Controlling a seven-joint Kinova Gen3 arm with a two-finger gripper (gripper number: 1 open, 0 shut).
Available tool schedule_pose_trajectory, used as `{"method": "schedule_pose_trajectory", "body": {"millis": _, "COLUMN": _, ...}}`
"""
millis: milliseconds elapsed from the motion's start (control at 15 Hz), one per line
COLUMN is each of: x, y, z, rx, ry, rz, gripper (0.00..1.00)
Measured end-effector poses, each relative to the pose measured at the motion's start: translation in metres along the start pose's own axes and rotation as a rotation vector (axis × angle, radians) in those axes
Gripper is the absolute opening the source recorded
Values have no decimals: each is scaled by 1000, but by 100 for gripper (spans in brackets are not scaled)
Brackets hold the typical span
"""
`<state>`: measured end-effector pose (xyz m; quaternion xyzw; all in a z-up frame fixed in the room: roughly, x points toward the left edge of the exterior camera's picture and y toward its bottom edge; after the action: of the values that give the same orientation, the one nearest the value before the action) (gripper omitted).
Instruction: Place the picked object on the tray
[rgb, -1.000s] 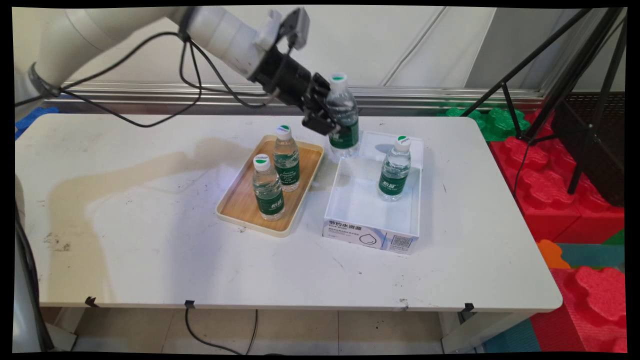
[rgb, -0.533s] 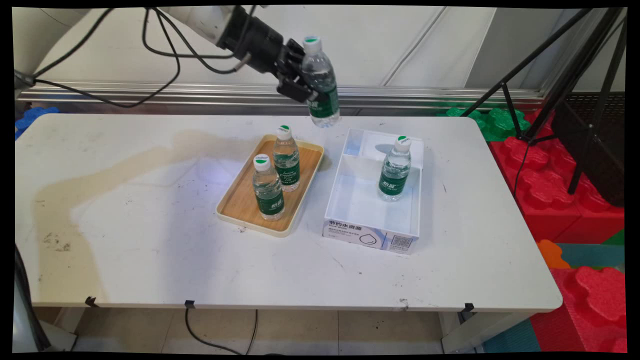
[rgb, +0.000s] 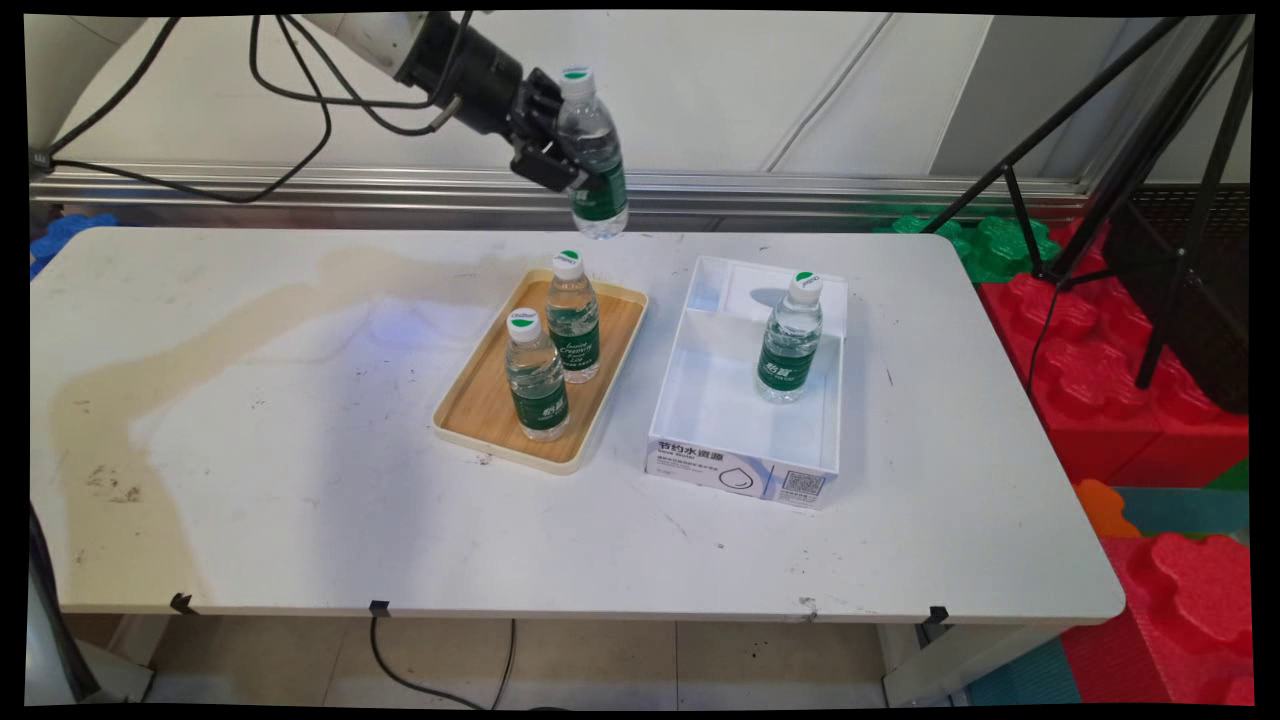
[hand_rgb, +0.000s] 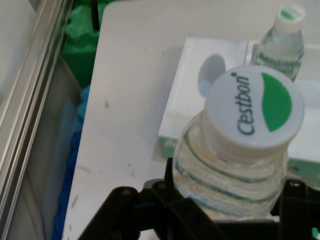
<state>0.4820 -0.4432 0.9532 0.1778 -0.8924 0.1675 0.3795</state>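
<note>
The black gripper (rgb: 565, 160) is squeezed shut around the middle of a water bottle (rgb: 592, 155), holding it high in the air past the far end of the wooden tray (rgb: 480, 415), where two more bottles (rgb: 537, 377) stand upright.

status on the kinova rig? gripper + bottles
Gripper shut on held bottle, high above table's far edge. Two bottles on wooden tray, one in white box. Nothing near it.
</note>
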Motion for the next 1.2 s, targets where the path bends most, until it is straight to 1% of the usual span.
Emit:
{"method": "schedule_pose_trajectory", "body": {"millis": 200, "x": -30, "y": -8, "z": 11, "rx": -12, "ry": -46, "rz": -13, "gripper": 0}}
{"method": "schedule_pose_trajectory", "body": {"millis": 600, "x": -77, "y": -11, "z": 37, "rx": -44, "ry": -79, "rz": -39, "gripper": 0}}
{"method": "schedule_pose_trajectory", "body": {"millis": 733, "x": -86, "y": -10, "z": 46, "rx": -55, "ry": -78, "rz": -44, "gripper": 0}}
{"method": "schedule_pose_trajectory", "body": {"millis": 1000, "x": -95, "y": -9, "z": 65, "rx": -66, "ry": -61, "rz": -57, "gripper": 0}}
{"method": "schedule_pose_trajectory", "body": {"millis": 1200, "x": -98, "y": -9, "z": 78, "rx": -67, "ry": -56, "rz": -66, "gripper": 0}}
